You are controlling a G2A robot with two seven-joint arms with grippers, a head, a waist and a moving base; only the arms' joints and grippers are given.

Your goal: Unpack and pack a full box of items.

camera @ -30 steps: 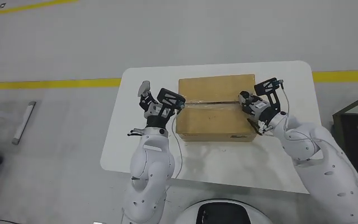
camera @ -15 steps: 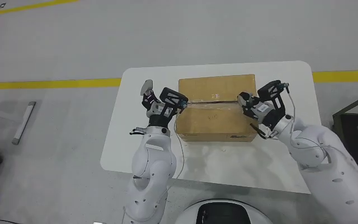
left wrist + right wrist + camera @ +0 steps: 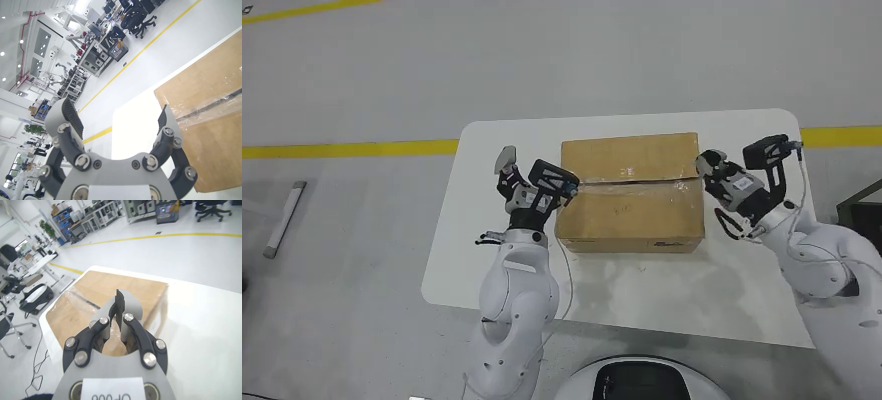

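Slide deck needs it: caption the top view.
Taped cardboard box on a white table, open left gripper at one end, shut right gripper at the other.

The setting was a spacious robotics lab: a pale floor (image 3: 542,60) with a yellow line (image 3: 342,150) crossing the top view's left, equipment racks (image 3: 98,56), office chairs (image 3: 140,17), workbenches (image 3: 88,222) and small robot arms (image 3: 72,38).

The grey-and-black left gripper (image 3: 117,115) is spread wide (like a big V); the matching right gripper (image 3: 117,306) is squeezed closed.
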